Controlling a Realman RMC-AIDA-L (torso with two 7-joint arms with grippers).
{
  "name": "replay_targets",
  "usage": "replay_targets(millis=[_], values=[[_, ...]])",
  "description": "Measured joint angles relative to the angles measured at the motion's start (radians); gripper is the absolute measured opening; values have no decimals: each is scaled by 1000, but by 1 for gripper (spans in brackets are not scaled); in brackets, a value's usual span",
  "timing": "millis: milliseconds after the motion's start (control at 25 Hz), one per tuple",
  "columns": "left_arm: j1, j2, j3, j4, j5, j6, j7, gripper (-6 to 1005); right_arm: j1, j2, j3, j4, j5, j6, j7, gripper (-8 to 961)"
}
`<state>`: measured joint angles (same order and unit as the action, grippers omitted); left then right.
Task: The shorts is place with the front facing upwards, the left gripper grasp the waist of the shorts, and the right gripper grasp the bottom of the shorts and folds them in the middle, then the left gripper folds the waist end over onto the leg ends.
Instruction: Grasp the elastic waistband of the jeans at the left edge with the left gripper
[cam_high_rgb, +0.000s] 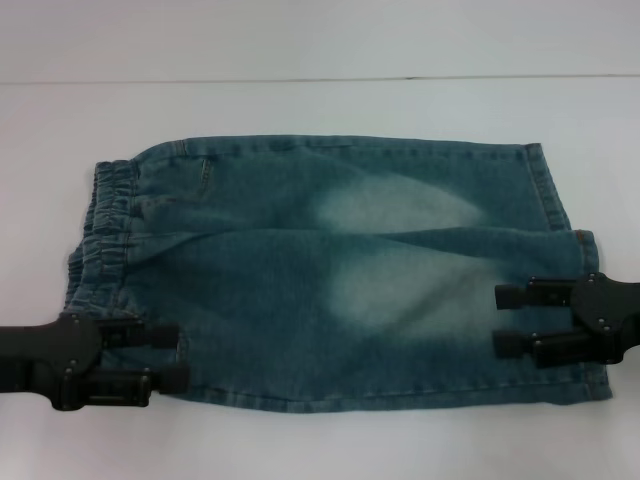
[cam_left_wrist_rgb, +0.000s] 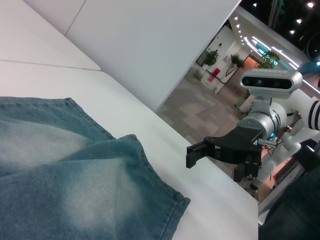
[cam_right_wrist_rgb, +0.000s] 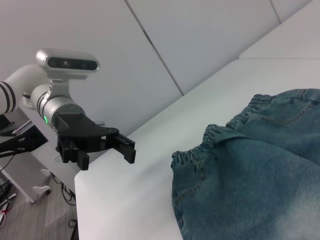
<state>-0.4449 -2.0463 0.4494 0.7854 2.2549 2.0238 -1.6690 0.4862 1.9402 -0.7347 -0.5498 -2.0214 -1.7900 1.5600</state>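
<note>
Blue denim shorts (cam_high_rgb: 330, 265) lie flat on the white table (cam_high_rgb: 320, 100), elastic waist (cam_high_rgb: 105, 235) to the left and leg hems (cam_high_rgb: 565, 250) to the right. My left gripper (cam_high_rgb: 176, 356) hovers at the near corner of the waist, open, nothing between its fingers. My right gripper (cam_high_rgb: 499, 320) is over the near leg's hem, also open and empty. The left wrist view shows the leg hem (cam_left_wrist_rgb: 150, 170) with the right gripper (cam_left_wrist_rgb: 197, 152) beyond it. In the right wrist view the gathered waist (cam_right_wrist_rgb: 210, 140) lies beside the left gripper (cam_right_wrist_rgb: 127, 150).
The table's near side runs on past both grippers (cam_high_rgb: 320, 450). A table seam (cam_high_rgb: 320, 78) crosses behind the shorts. Off the table sides, floor and robot stands show in the wrist views.
</note>
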Motion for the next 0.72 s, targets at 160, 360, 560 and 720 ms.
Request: replay_targets(millis=[160,360,560,720], values=[[-2,0,0,0,0,0,0,806,1,2,0,2,0,0,0,915],[-5,0,0,0,0,-1,0,798,2,3,0,2,-1,3,0,916],[-5,4,0,2,0,3,-9,789,3,5,0,2,-1,5,0,915],[-3,15,0,30,0,7,-43,782,8,5,0,3,-1,7,0,913]])
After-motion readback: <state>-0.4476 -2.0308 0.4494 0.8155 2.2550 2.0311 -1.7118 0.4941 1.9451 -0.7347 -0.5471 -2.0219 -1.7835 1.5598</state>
